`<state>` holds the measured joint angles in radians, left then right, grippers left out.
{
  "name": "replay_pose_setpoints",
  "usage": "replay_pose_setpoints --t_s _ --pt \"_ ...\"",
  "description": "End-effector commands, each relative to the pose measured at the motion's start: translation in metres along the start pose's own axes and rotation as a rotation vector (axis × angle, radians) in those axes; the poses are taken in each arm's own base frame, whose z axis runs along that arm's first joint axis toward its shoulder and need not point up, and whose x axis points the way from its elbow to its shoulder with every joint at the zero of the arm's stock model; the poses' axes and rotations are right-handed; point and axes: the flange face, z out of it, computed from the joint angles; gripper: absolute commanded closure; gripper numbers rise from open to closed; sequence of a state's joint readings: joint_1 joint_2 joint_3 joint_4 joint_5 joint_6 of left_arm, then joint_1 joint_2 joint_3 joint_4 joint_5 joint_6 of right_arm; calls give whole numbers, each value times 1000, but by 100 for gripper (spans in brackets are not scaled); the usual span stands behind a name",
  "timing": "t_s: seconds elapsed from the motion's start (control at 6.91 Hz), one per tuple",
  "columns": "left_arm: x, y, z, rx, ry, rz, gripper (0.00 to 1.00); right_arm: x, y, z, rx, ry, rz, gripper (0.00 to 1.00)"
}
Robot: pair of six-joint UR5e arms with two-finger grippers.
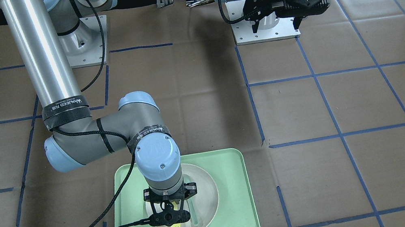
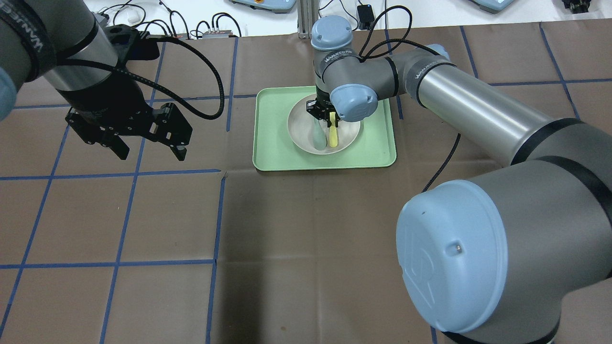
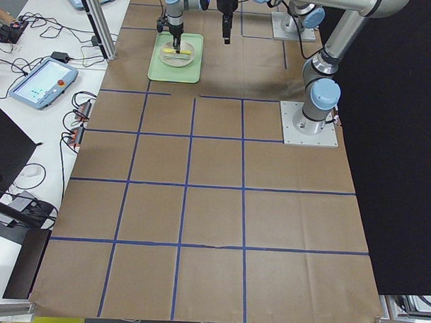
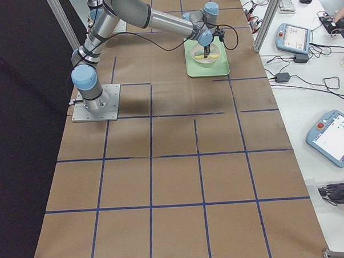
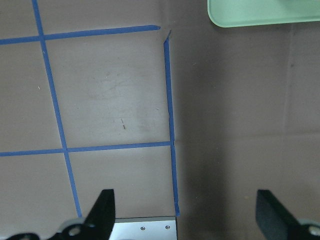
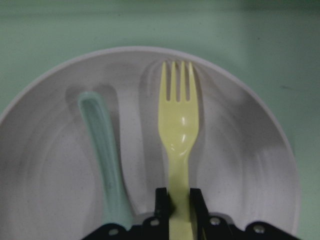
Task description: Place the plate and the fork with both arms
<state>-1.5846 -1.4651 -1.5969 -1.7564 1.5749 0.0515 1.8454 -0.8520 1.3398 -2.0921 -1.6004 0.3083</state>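
Note:
The off-white plate (image 6: pixel 240 165) sits on the mint-green tray (image 2: pixel 272 143); it also shows in the overhead view (image 2: pixel 299 129). My right gripper (image 6: pixel 178 197) is shut on the handle of the pale-yellow fork (image 6: pixel 179 125), whose tines point out over the plate's inside. From overhead the right gripper (image 2: pixel 326 116) stands over the plate with the fork (image 2: pixel 333 136) below it. I cannot tell whether the fork touches the plate. My left gripper (image 2: pixel 148 150) is open and empty, held above the bare table well to the left of the tray.
A grey-green spoon (image 6: pixel 102 150) lies in the plate beside the fork. The tray's corner (image 5: pixel 260 12) shows at the top of the left wrist view. Brown paper with blue tape lines (image 2: pixel 129 172) covers the table.

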Motion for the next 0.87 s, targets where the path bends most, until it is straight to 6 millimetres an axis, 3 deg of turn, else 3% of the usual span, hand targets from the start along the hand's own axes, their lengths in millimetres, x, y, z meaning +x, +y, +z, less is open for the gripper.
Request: replay_pose_setpoints --t_s 0.0,0.14,0.29,0.72 --pt "0 0 0 0 1 -1 0 -2 -7 -33 19 -13 1 100" --pt "1 0 0 0 2 -1 0 1 -3 -54 3 -8 0 100" --pt "2 0 0 0 2 -2 0 10 -1 -61 -7 -3 9 100" --pt "2 0 0 0 2 -2 0 50 -12 -56 -39 34 20 100"
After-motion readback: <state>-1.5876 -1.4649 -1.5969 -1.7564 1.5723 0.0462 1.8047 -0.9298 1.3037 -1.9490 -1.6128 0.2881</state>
